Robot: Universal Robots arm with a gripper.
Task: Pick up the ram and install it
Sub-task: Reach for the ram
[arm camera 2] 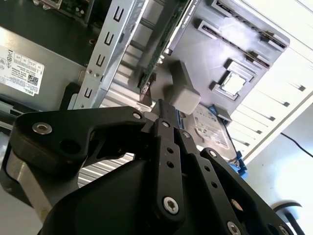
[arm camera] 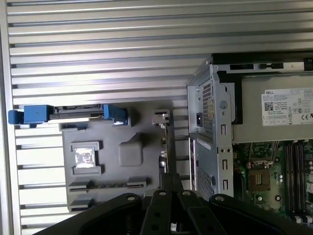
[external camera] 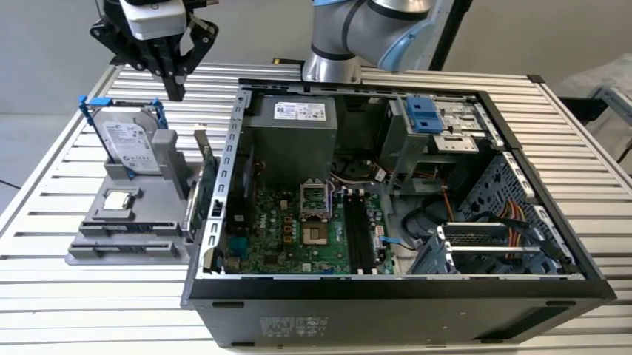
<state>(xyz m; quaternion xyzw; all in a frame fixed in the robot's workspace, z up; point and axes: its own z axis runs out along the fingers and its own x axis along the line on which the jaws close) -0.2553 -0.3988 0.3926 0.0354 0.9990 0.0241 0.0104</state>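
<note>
1. An open case (external camera: 395, 314) sat on the tabletop (external camera: 59, 310), from its near edge back past the middle. Its motherboard (external camera: 296, 229) and black slots (external camera: 357, 237) were exposed.
2. A gray holder (external camera: 129, 248) lay by the tabletop's left edge, just beside the case.
3. The ram (external camera: 209, 196) stood on its long edge at the holder's near end, with nothing touching it. The second wrist view showed it as a narrow dark strip (arm camera 2: 164, 44).
4. A drive (external camera: 133, 144) stood upright at the holder's far end.
5. The gripper (external camera: 176, 87) hung over the tabletop's far left part, above the drive and well apart from the ram. Its fingers were pressed together, pinching nothing.
</note>
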